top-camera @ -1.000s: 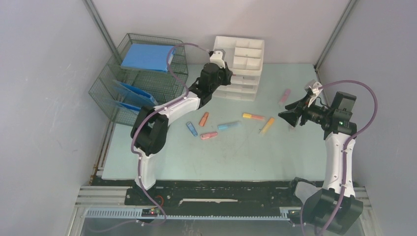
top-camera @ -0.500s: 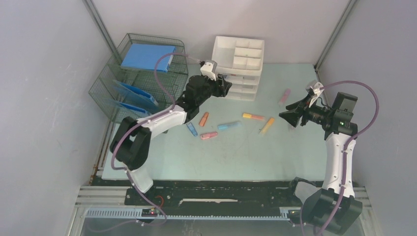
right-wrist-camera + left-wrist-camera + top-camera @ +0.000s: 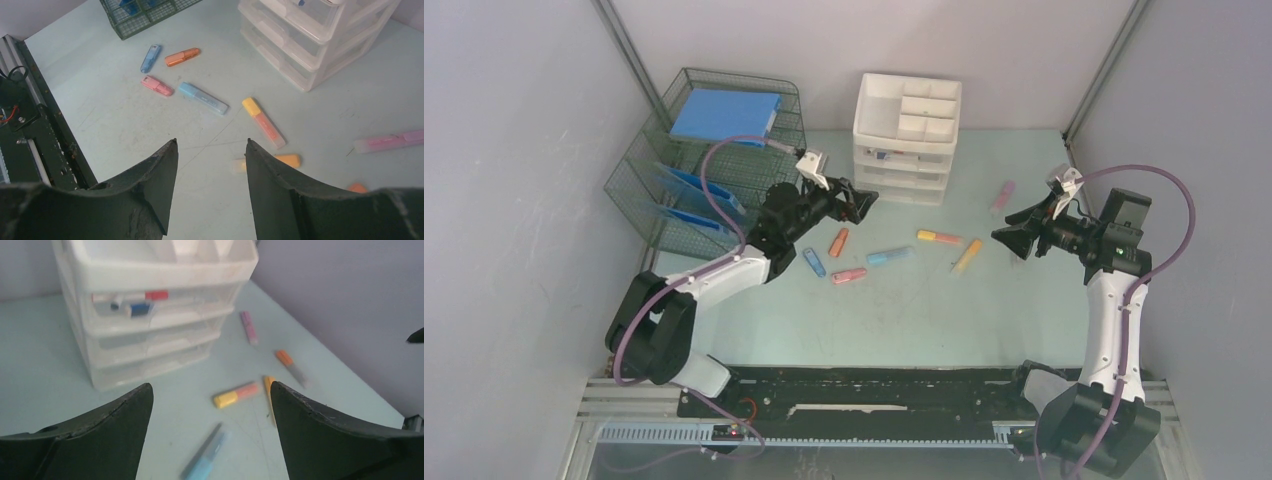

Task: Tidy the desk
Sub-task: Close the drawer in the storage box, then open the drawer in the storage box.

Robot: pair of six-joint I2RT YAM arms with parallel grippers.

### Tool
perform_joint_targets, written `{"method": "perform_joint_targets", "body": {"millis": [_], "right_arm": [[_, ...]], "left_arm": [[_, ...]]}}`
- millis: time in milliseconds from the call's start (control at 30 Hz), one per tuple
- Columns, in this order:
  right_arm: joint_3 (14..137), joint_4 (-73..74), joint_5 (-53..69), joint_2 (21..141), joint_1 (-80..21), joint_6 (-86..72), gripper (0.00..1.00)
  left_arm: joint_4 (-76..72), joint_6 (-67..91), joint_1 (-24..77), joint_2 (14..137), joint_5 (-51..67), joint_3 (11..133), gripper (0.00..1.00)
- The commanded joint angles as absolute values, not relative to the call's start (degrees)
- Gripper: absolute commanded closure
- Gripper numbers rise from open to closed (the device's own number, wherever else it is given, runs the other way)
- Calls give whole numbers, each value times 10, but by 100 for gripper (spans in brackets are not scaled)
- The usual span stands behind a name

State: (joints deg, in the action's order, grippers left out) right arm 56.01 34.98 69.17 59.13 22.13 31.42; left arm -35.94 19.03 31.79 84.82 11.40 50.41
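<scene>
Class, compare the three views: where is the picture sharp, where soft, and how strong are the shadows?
Top external: even light, sharp, faint shadows on the desk. Left wrist: left gripper's fingers blurred, drawer unit soft. Right wrist: right gripper's fingers dark and soft-edged, blue highlighter crisp.

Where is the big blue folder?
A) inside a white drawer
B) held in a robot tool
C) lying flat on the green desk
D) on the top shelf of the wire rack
D: the blue folder lies flat on the top tier of the wire rack, not in a drawer or in either tool.
</scene>
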Motion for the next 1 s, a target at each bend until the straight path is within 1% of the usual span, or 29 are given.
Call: {"method": "perform_joint_targets", "body": {"millis": [0, 233, 500, 633, 967], "right_arm": [[574, 350, 705, 582, 224, 326, 40], [574, 351, 704, 583, 224, 327, 40], [575, 352, 703, 584, 224, 329, 40], [575, 352, 702, 584, 224, 330, 40], [574, 354, 702, 584, 224, 330, 40]], "left_arm": [[-388, 205, 308, 817, 148, 466, 6], [-370, 204, 307, 812, 153, 437, 6], [-297, 185, 309, 831, 163, 444, 5], [-262, 164, 319, 839, 142, 451, 5], [-103, 77, 370, 902, 89, 541, 5]]}}
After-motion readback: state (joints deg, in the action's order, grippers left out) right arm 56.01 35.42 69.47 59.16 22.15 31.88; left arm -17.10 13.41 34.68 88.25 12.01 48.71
